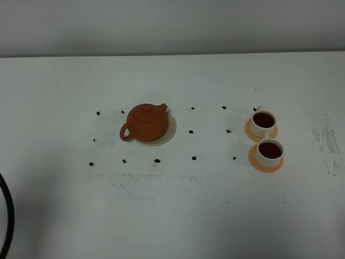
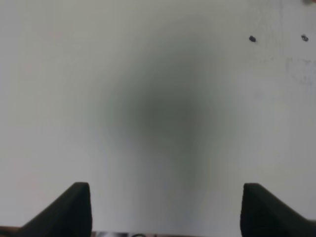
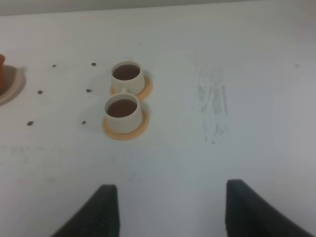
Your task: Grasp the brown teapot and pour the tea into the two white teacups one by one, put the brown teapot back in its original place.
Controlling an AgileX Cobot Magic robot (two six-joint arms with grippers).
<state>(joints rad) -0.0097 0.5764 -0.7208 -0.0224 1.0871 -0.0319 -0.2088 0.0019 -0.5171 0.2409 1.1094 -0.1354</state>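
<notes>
White table (image 1: 178,216), matte, scuffed; grey smudges near front edge and toward right edge. Black cable (image 1: 6,216) at front left corner. Left gripper (image 2: 165,207) part open, empty, over bare table. Right gripper (image 3: 168,210) part open, empty, facing cups. Mid-table: dark dot marks (image 1: 193,158) in grid. Brown teapot (image 1: 144,122) on cream saucer (image 1: 168,131), left of centre. Two white teacups (image 1: 265,137) on orange coasters (image 1: 265,164), right side, filled dark. Grey wall (image 1: 172,24) beyond far edge. No legible writing.
</notes>
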